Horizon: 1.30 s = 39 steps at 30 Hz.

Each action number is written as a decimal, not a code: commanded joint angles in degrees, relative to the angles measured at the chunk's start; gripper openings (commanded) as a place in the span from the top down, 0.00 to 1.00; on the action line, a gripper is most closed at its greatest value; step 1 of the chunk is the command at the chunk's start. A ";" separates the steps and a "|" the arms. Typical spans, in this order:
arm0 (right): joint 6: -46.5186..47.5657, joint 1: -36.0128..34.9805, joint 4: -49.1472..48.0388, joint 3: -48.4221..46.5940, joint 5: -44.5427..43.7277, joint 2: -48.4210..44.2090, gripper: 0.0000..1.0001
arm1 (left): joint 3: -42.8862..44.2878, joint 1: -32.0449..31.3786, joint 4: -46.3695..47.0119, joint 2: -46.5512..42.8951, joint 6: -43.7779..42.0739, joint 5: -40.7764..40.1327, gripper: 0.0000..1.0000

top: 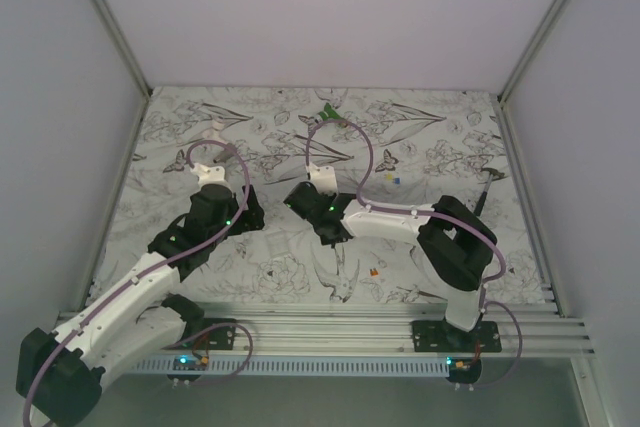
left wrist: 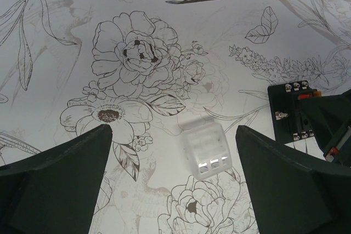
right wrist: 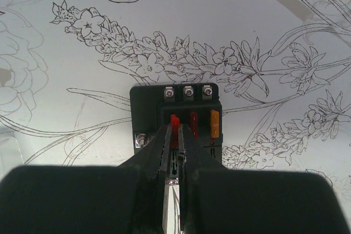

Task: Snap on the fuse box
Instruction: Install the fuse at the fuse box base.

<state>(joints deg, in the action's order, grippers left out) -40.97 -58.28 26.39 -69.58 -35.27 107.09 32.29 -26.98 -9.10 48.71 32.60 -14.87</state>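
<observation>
Two reports | left end effector gaping empty left of fuse box | right end effector sitting near-shut at red fuse, grip unclear

Cover left of fuse box

In the top view I read even, diffuse light from above. The white walls are bright, and the arms cast only soft, faint shadows on the printed cloth. This view is soft, and small details smear.

In the left wrist view the left gripper is dark and nearly featureless, the clear cover has low contrast, and a grey shadow band crosses far right.

In the right wrist view the right gripper blurs in the near foreground; the fuse box is sharp.
</observation>
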 commanded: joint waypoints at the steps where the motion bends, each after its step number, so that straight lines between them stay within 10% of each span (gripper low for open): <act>1: -2.21 -0.34 2.30 -1.30 -1.72 -0.67 0.90 | 0.09 0.31 -1.27 -0.84 0.73 0.17 0.00; 39: 1.40 0.53 1.47 -2.13 -0.53 -2.76 0.74 | 0.14 0.35 -1.26 -0.81 0.74 0.72 0.00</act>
<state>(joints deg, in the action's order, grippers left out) -40.12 -58.24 27.70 -70.00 -34.20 106.61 32.29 -26.98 -9.10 48.36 33.04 -14.63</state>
